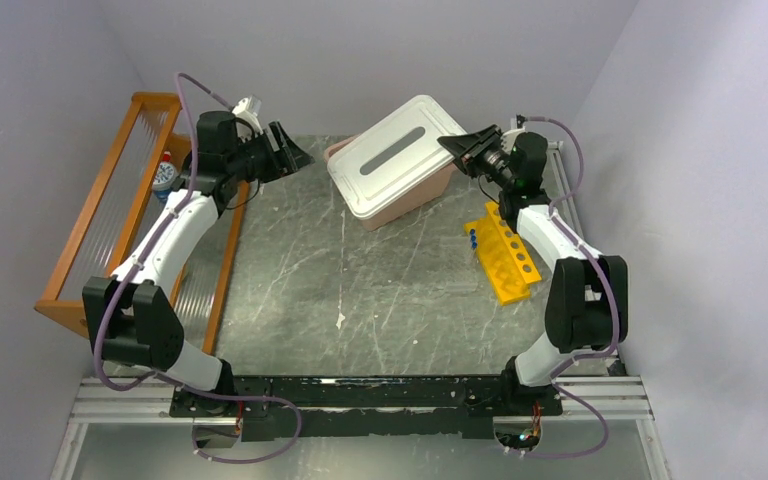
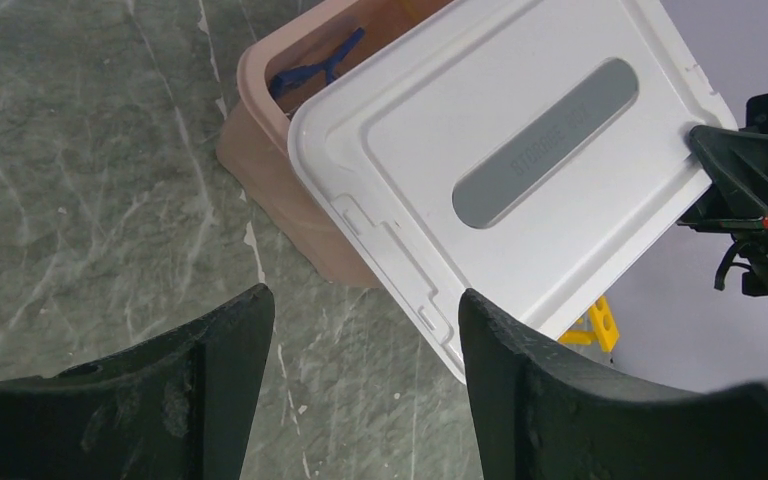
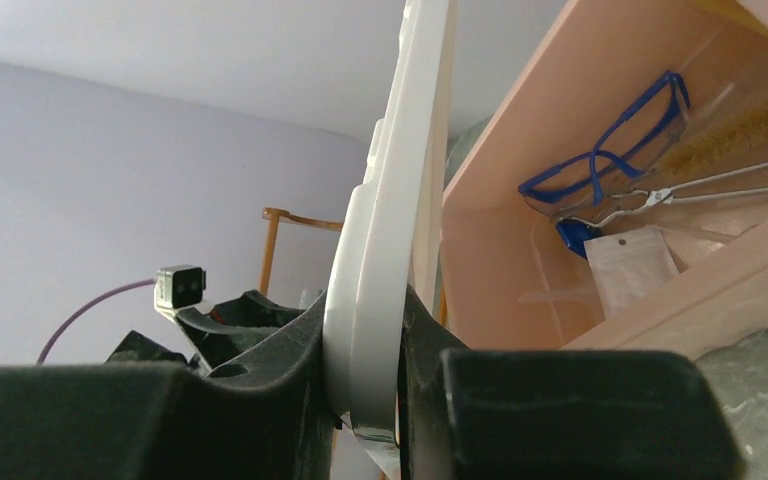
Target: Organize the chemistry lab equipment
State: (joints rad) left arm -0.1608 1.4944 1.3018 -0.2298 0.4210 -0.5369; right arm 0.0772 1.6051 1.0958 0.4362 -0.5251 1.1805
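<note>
My right gripper (image 1: pixel 463 148) is shut on the right edge of a white lid (image 1: pixel 395 158), holding it tilted over a pink bin (image 1: pixel 400 208). In the right wrist view the lid's rim (image 3: pixel 375 300) sits between my fingers. Inside the bin (image 3: pixel 520 260) lie blue-framed safety glasses (image 3: pixel 610 150), metal forceps (image 3: pixel 700 190), a white packet (image 3: pixel 632 265) and a tan brush-like piece (image 3: pixel 735 135). My left gripper (image 1: pixel 298 157) is open and empty, raised left of the bin. In its view (image 2: pixel 365 375) the lid (image 2: pixel 520 170) and the glasses (image 2: pixel 315 68) show.
An orange slatted shelf (image 1: pixel 90 230) stands at the left with a red-capped bottle (image 1: pixel 165 175) on it. A yellow tube rack (image 1: pixel 505 255) with blue-capped tubes (image 1: pixel 473 238) stands right of the bin, under my right arm.
</note>
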